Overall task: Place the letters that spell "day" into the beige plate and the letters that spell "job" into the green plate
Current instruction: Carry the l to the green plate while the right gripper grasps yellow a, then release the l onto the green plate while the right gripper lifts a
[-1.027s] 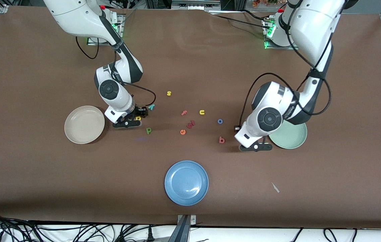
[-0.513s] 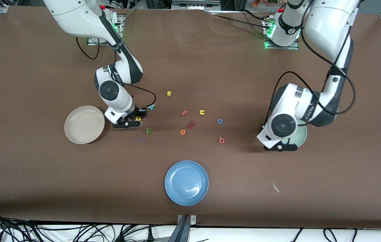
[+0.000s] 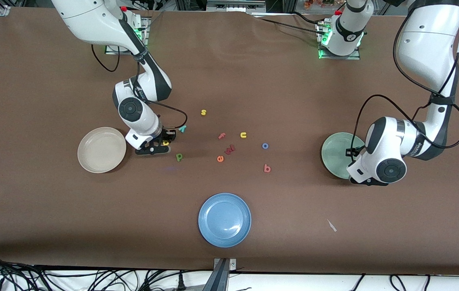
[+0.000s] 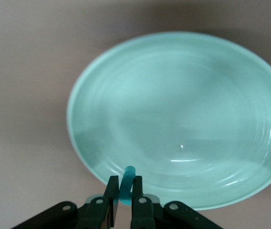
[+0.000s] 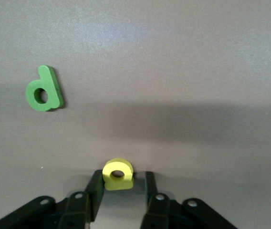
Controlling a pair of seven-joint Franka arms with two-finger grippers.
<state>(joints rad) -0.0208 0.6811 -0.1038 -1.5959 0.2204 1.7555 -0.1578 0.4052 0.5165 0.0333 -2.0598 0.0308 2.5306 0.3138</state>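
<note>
My left gripper is shut on the teal j and hangs over the rim of the green plate, at the plate's edge farther from the front camera. My right gripper is low at the table with the yellow a between its fingers; one finger touches it and the other stands off with a gap. The green d lies flat close by. The teal y lies beside that gripper. The beige plate holds nothing. The blue o and salmon b lie mid-table.
A blue plate sits near the front edge. Loose letters lie mid-table: yellow s, yellow u, pink f, orange e and a dark red one. A white scrap lies toward the left arm's end.
The left arm has swung from beside the b toward its own end of the table, to the green plate's rim. The right gripper's fingers have narrowed around the yellow a.
</note>
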